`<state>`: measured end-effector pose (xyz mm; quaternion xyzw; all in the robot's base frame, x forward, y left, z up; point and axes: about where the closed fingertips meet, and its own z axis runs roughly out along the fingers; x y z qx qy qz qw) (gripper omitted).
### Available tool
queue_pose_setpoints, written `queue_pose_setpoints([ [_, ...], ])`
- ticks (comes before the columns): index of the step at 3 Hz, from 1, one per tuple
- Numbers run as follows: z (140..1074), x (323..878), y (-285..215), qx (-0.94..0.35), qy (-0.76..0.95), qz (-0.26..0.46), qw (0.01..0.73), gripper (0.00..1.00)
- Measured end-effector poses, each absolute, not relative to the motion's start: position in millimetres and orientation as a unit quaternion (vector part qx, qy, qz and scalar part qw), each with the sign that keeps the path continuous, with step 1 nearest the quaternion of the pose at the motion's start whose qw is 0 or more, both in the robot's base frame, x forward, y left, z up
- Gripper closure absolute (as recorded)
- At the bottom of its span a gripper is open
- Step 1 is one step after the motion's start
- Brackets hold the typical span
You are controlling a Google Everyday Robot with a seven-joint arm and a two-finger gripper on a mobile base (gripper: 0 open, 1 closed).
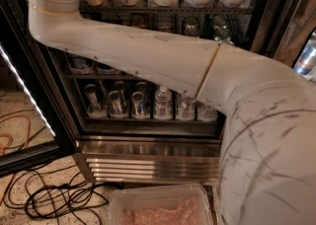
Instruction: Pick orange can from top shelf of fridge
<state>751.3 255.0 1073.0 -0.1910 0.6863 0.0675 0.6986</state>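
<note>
A: Looking for gripper: out of view, past top edge, upper left, above arm [148, 56] joint. Open or shut? Can't tell.
B: Orange can?
A: Not seen either. Prob. higher in fridge [148, 157], up by gripper.
B: Room?
A: Tight. Shelf rail [163, 9] just beside arm, door [29, 156] at left.

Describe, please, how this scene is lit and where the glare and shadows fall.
Camera view: the door's white light strip is brightest; the fridge's steel base shows streaked glare; bottom-shelf cans sit dim under the arm; the gripper is out of frame, past the top edge.
</note>
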Motion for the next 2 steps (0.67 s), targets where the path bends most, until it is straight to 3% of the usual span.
queue_pose_setpoints([
  [2,1087.5,751.3,228.9,-0.186,0.684,0.067,0.702,1.0],
])
